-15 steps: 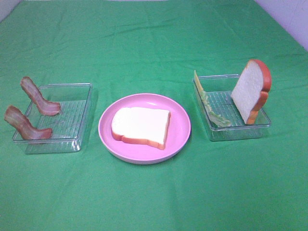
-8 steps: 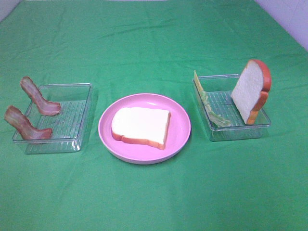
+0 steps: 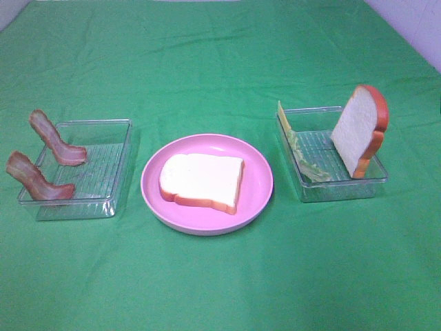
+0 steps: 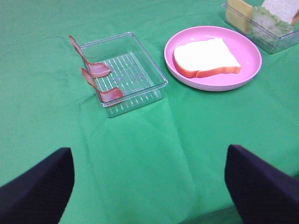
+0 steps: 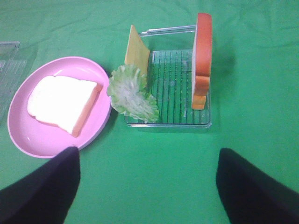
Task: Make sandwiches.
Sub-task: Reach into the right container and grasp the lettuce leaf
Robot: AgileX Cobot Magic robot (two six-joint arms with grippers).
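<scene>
Hovering back from the pink plate (image 3: 256, 207), left gripper (image 4: 148, 154) and right gripper (image 5: 148, 154) both angle down toward it, jaws wide, empty.

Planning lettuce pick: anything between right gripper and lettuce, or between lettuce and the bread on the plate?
Nothing visible. Only bare cloth lies between the right gripper and the lettuce, which hangs over the tray wall facing the plate and its bread slice.
</scene>
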